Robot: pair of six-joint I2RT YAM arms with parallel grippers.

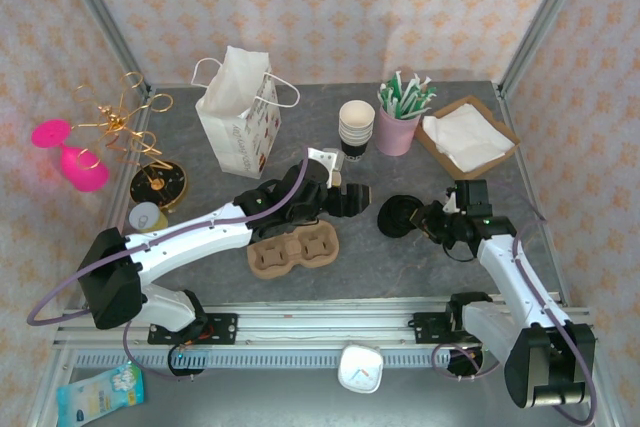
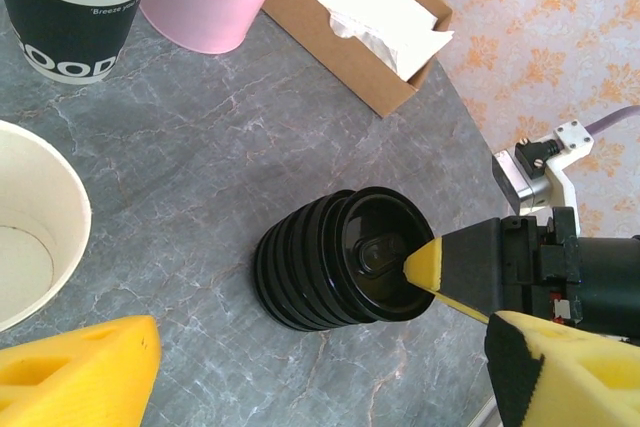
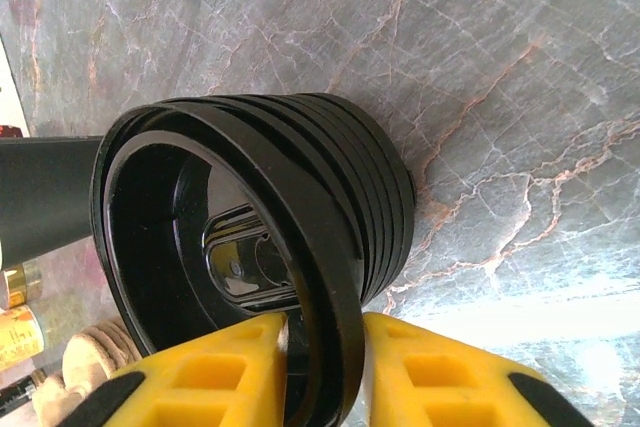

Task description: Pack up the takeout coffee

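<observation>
Lids [image 1: 400, 215], seen from above, stood stacked upright on the grey marbled counter [image 1: 380, 272], walled by floral panels [image 1: 320, 7], apparently so the right claw [image 1: 428, 219] met rims edge-on. From the left wrist, the left claw [image 2: 320, 377] gaped, released, beside a cup [image 2: 25, 237]. From the right wrist, yellow fingers [image 3: 210, 372] clenched the outermost lid [image 3: 300, 237], likely to peel it off.

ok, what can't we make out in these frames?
- Left wrist: print on the dark cups is cut by the left edge, so the word is incomplete.
- Left wrist: the white cup runs off the left edge; what it stands on is unseen.
- Right wrist: the yellow fingers cover the rim of the lids, so how many they pinch is unclear.
- Top view: the walls of the paper bag hide its inside.
</observation>
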